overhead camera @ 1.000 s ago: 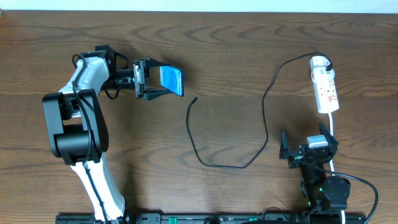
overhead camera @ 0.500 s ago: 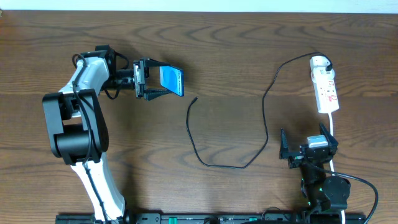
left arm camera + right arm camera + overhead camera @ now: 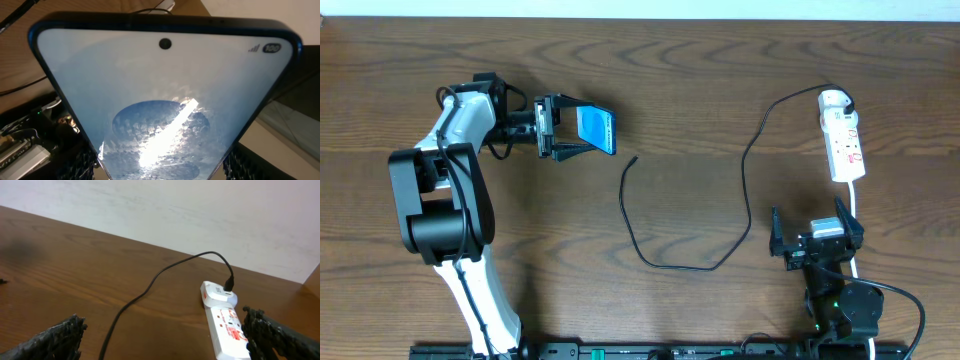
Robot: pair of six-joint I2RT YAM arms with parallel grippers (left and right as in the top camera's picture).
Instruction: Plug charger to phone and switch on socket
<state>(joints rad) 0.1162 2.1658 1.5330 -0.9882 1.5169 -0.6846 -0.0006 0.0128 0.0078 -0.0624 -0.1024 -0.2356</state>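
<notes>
Slim blue-screened smartphone (image 3: 597, 129) is clamped in the left end effector (image 3: 586, 127), well left of the white red-marked power strip (image 3: 843, 140); the right end effector (image 3: 810, 222), near that strip, seems open.

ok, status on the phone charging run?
Left gripper shut on phone, screen lit. Right gripper open, empty, short of socket. Charger plug end loose on table, not in phone. Nothing between them.

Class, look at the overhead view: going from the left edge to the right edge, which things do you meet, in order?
left arm → phone → free plug of the charger → socket. The right gripper is left out, since it overlaps the socket's span.
</notes>
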